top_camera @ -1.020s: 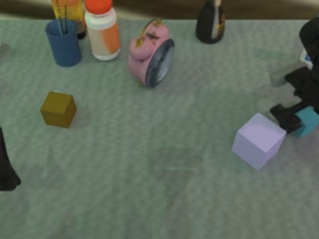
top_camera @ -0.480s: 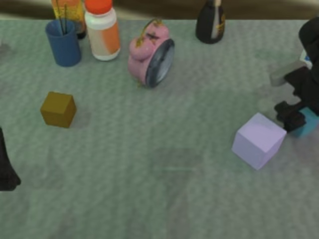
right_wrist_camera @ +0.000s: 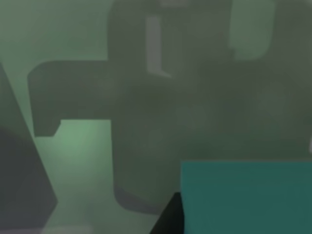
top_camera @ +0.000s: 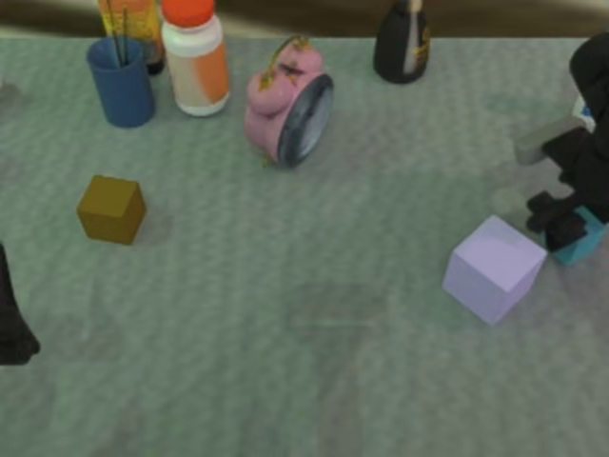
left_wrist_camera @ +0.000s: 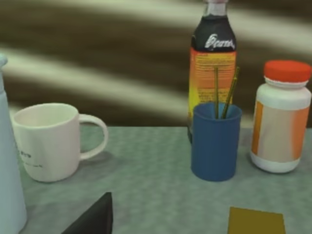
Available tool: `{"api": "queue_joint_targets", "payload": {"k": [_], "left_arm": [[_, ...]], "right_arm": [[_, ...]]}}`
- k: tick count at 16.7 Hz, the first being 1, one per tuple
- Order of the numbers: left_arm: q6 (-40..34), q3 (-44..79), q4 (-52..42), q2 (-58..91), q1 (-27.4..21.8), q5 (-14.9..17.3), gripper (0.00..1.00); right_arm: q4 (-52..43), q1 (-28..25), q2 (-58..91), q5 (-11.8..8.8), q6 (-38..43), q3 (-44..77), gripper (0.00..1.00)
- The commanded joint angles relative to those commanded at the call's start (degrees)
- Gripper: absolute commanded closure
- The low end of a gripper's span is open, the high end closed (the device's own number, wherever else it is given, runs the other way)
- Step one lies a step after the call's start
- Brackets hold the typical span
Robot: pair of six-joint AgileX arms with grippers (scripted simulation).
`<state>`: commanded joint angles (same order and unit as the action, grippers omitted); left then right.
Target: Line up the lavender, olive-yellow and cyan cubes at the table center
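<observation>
Green textured cloth covered the whole table, with a dark striped backdrop behind its far edge.

Along that far edge stood the clutter: a pink twin-bell alarm clock lying tilted near the middle, a white plastic pill bottle with an orange cap to its left, a blue cylindrical cup holding thin sticks further left, an orange-labelled dark drink bottle just behind that cup, and a squat black bottle toward the right. The left wrist view also showed a white ceramic mug beside the blue cup.

A large lavender cube sat on the right half of the table, turned corner-on. An olive-yellow cube rested well apart from it on the left half, in front of the blue cup. A small cyan cube lay at the right edge, just beside the lavender cube and mostly covered from above.

Over that cyan cube hung the right gripper, its dark fingers closed on the cube's sides. The left gripper sat parked at the left edge, fingers not discernible.
</observation>
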<state>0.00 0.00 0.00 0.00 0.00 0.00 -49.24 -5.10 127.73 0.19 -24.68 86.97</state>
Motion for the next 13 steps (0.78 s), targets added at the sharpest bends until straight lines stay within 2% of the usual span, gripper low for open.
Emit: {"api": "queue_joint_targets", "payload": {"k": [5, 10, 13], "left_arm": [[0.0, 0.0, 0.0, 0.0, 0.0, 0.0, 0.0], [0.0, 0.0, 0.0, 0.0, 0.0, 0.0, 0.0], [0.0, 0.0, 0.0, 0.0, 0.0, 0.0, 0.0]], "right_arm": [[-2.0, -0.1, -2.2, -0.7, 0.4, 1.3, 1.0], [-12.2, -0.3, -5.4, -0.7, 0.4, 7.6, 1.0], [-14.7, -0.4, -6.8, -0.7, 0.4, 9.4, 1.0]]}}
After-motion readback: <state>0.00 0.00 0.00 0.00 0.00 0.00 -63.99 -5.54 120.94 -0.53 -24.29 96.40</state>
